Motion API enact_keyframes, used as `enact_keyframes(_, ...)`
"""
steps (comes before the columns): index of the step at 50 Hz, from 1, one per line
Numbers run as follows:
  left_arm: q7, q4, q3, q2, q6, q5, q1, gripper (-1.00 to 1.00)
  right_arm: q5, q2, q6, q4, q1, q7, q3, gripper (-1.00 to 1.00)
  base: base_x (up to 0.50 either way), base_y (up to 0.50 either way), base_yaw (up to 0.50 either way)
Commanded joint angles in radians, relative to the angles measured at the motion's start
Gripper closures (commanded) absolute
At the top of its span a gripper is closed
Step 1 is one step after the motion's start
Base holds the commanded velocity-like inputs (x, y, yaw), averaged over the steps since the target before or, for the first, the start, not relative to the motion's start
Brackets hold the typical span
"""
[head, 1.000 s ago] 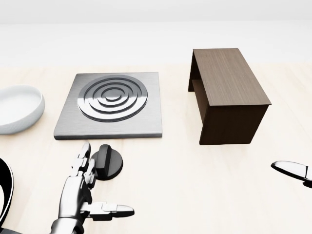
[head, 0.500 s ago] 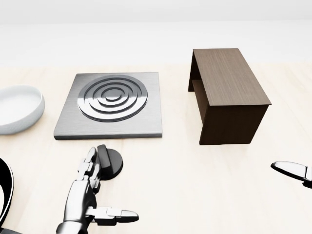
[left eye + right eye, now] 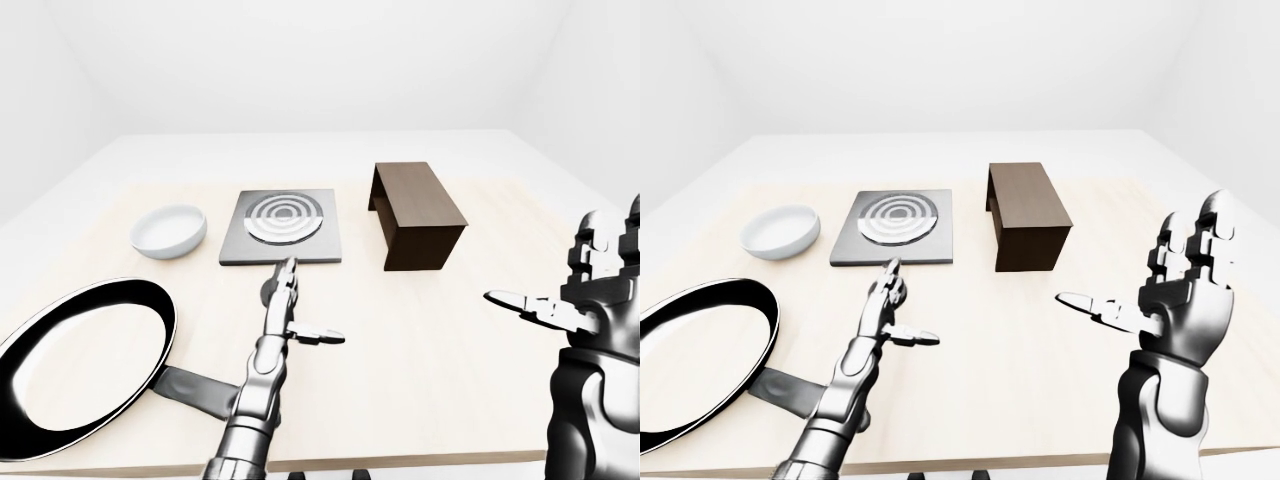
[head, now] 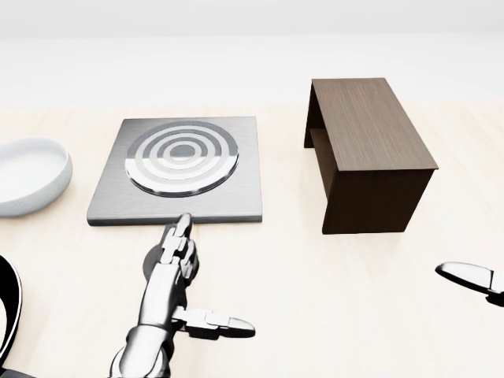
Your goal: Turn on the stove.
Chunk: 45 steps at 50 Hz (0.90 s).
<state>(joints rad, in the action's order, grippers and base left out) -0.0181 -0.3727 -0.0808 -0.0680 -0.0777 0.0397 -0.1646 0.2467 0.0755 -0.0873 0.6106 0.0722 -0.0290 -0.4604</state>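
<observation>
The stove is a square steel plate (image 4: 236, 197) with a ringed burner (image 4: 183, 157), lying at the upper left of the head view. Its black round knob (image 4: 146, 266) sits just below the plate and is almost wholly covered by my left hand (image 4: 209, 277). That hand lies over the knob with its fingers (image 4: 177, 240) stretched straight toward the plate's lower edge and the thumb out to the right, open. My right hand (image 3: 1160, 300) hovers open at the right, away from the stove; only one fingertip shows in the head view.
A dark wooden box-shaped shelf (image 4: 366, 153) stands right of the stove. A white bowl (image 4: 27, 177) sits to its left. A black frying pan (image 3: 85, 365) lies at the lower left, its handle beside my left forearm.
My left hand has slid right and up the view, from beside the knob to over it, hiding most of it. The burner rings now look lighter. The right hand has stayed put.
</observation>
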Motion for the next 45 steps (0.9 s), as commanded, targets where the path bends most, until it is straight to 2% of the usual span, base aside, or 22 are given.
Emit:
enact_keyframes(1, 0.016, -0.111, -0.01, -0.028, -0.008, 0.043, -0.127, -1.0, 0.008, -0.002, 0.0, 0.005, 0.003, 0.003, -0.005, -1.0, 0.0, 0.0, 0.0)
enact_keyframes(9, 0.014, -0.12, -0.004, -0.031, 0.001, 0.046, -0.152, -1.0, 0.01, -0.002, 0.0, 0.009, 0.004, 0.001, -0.003, -1.0, 0.0, 0.0, 0.0)
enact_keyframes(13, 0.018, -0.146, 0.001, -0.029, -0.009, 0.047, -0.169, -1.0, 0.01, -0.003, 0.0, 0.002, 0.004, 0.004, -0.004, -1.0, 0.0, 0.0, 0.0)
enact_keyframes(19, 0.024, -0.176, 0.005, -0.032, -0.01, 0.047, -0.199, -1.0, 0.012, 0.0, 0.0, 0.001, 0.003, 0.003, -0.005, -1.0, 0.0, 0.0, 0.0)
enact_keyframes(23, 0.021, -0.105, -0.002, -0.034, 0.037, 0.047, -0.19, -1.0, 0.009, -0.001, 0.0, -0.003, 0.003, 0.004, -0.004, -1.0, 0.0, 0.0, 0.0)
enact_keyframes(24, 0.017, -0.074, -0.004, -0.035, 0.055, 0.045, -0.182, -1.0, 0.009, -0.001, 0.0, -0.005, 0.002, 0.004, -0.003, -1.0, 0.0, 0.0, 0.0)
enact_keyframes(25, 0.011, -0.001, -0.015, -0.037, 0.092, 0.046, -0.156, -1.0, 0.008, -0.001, 0.0, -0.007, 0.001, 0.003, -0.002, -1.0, 0.0, 0.0, 0.0)
enact_keyframes(28, 0.001, 0.103, -0.031, -0.037, 0.136, 0.048, -0.113, -1.0, 0.008, -0.001, 0.0, -0.002, 0.002, 0.002, -0.001, -1.0, 0.0, 0.0, 0.0)
enact_keyframes(29, 0.001, 0.106, -0.032, -0.037, 0.137, 0.048, -0.111, -1.0, 0.008, -0.001, 0.0, -0.002, 0.002, 0.002, -0.001, -1.0, 0.0, 0.0, 0.0)
enact_keyframes(30, -0.008, 0.2, -0.044, -0.034, 0.165, 0.05, -0.076, -1.0, 0.007, -0.001, 0.0, -0.001, 0.002, 0.001, 0.001, -1.0, 0.0, 0.0, 0.0)
enact_keyframes(34, -0.018, 0.313, -0.048, -0.023, 0.165, 0.046, -0.038, -1.0, 0.003, -0.002, 0.0, -0.002, 0.001, 0.001, 0.004, -1.0, 0.0, 0.0, 0.0)
enact_keyframes(41, -0.011, 0.641, -0.053, 0.006, 0.165, 0.026, 0.05, -1.0, 0.005, 0.0, 0.0, 0.002, 0.0, 0.002, 0.004, -1.0, 0.0, 0.0, 0.0)
enact_keyframes(45, -0.014, 0.793, -0.036, 0.013, 0.165, -0.025, 0.059, -1.0, 0.007, 0.0, 0.0, 0.003, 0.001, 0.004, 0.001, -1.0, 0.0, 0.0, 0.0)
